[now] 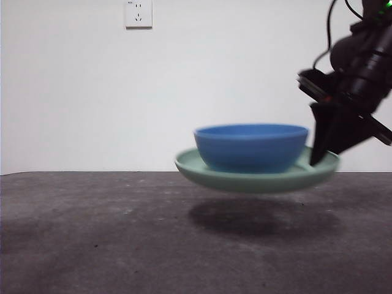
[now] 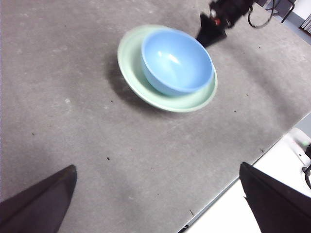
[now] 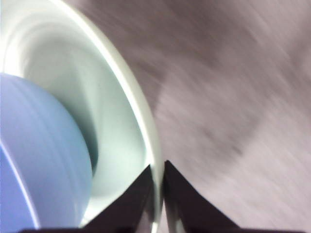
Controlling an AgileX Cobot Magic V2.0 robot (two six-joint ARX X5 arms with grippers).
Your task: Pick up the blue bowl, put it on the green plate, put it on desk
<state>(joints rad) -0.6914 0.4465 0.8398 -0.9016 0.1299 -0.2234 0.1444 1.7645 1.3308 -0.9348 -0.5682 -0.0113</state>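
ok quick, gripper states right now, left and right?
Left gripper: open, holding nothing, waiting above the desk.
Right gripper: closed on the green plate rim, plate lifted off the desk with the blue bowl on it.

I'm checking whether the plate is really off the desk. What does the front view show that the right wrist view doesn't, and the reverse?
Only the front view shows the green plate hanging clear of the desk, a dark shadow beneath it, and a wall socket.

Only the right wrist view shows the right gripper with its jaws pinched on the plate's rim, one on each side.

Both show the blue bowl sitting in the plate, with that gripper at the rim.
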